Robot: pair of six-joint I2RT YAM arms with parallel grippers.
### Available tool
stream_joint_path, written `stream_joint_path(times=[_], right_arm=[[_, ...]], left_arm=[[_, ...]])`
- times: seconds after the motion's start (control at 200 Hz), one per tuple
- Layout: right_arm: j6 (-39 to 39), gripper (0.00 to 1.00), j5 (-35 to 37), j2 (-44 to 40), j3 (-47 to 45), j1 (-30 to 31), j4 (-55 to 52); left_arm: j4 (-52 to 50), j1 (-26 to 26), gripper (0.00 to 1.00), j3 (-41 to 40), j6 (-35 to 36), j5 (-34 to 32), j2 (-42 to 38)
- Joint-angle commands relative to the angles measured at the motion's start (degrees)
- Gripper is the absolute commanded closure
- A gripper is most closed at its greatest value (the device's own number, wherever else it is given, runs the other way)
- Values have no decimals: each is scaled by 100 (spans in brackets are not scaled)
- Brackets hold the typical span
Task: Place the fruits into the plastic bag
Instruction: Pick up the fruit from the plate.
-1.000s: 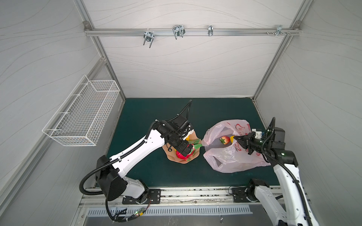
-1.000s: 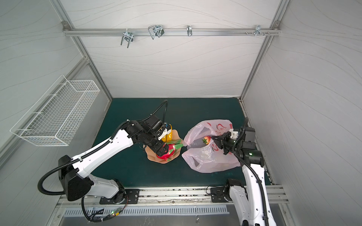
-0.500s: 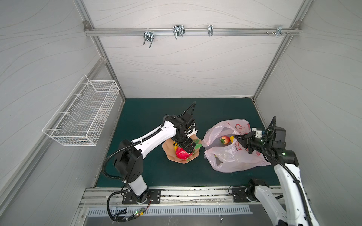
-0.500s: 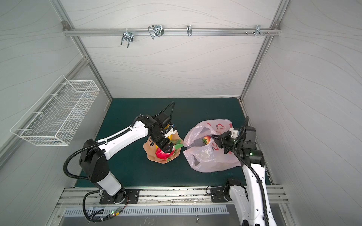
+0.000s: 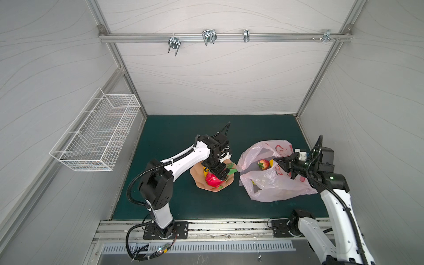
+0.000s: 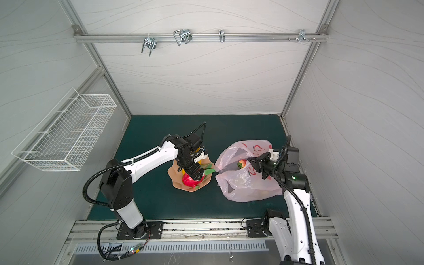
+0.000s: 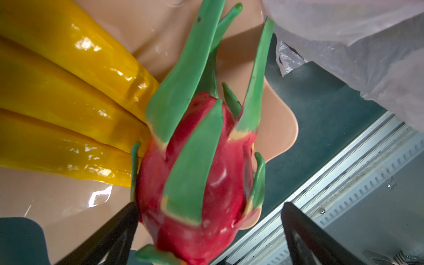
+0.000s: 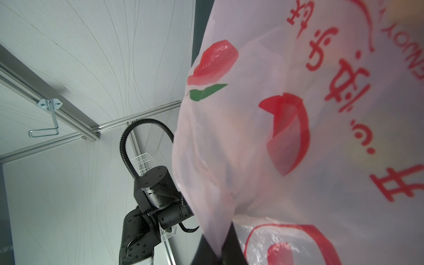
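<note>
A: Bag?
B: On the green surface (image 5: pixel 174 137), right arm's side: plastic bag (image 5: pixel 273 181), red "ENJOY" print, right jaws clamped on its rim.
A: Fruits?
B: Plate (image 5: pixel 197 174) holds the dragon fruit (image 5: pixel 213 180), green tips toward the bag, left jaws apart astride it. Bananas (image 7: pixel 68 91) touch it. Strawberry (image 5: pixel 263 164) in the bag mouth.

The glossy pink-red toy dragon fruit with green scales (image 7: pixel 202 183) lies on its side on the peach-coloured plate (image 5: pixel 196 175), touching the yellow banana bunch (image 7: pixel 68 103) at its far-left side. To their right, the thin pale-pink plastic bag with red prints (image 5: pixel 275 183) sags on the worktop (image 5: pixel 183 142). My right gripper (image 5: pixel 280 163) pinches its mouth edge, and a red strawberry (image 5: pixel 263 164) shows inside.
</note>
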Motion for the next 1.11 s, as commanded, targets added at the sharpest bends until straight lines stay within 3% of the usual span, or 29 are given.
stream_joint_path(times=[0.0,0.605,1.101], right_arm=[[-13,99,-76,33,149,-28,56],[-30,97,-23,50,191,-37,69],[5,95,6,-19,138,-34,121]], left_arm=[[31,9,1,-67,36,-59,122],[179,9,3,-412,-228,-254,82],[-139,0,1,-434,-652,-798,-181]])
